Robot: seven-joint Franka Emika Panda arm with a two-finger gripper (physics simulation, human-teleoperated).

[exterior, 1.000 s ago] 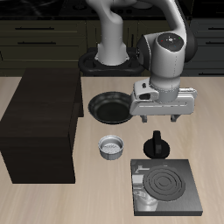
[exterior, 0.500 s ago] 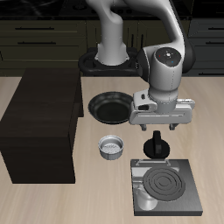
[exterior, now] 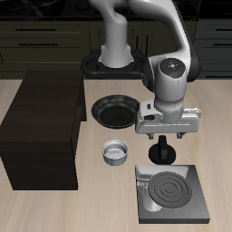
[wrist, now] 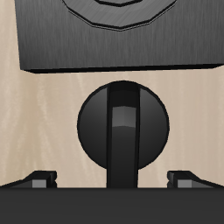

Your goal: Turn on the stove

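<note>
Your tool [exterior: 162,136] hangs spread over the stove's [exterior: 172,193] black knob [wrist: 123,125] — fingertips [wrist: 39,179] flanking it, not touching — above the table [exterior: 91,199].

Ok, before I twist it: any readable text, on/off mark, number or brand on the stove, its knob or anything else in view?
None readable in either view.
Stove: only dark burner rings, no lettering.
Knob: plain black, a raised bar, no marks.
Frying pan, small bowl, cabinet: no labels.
</note>
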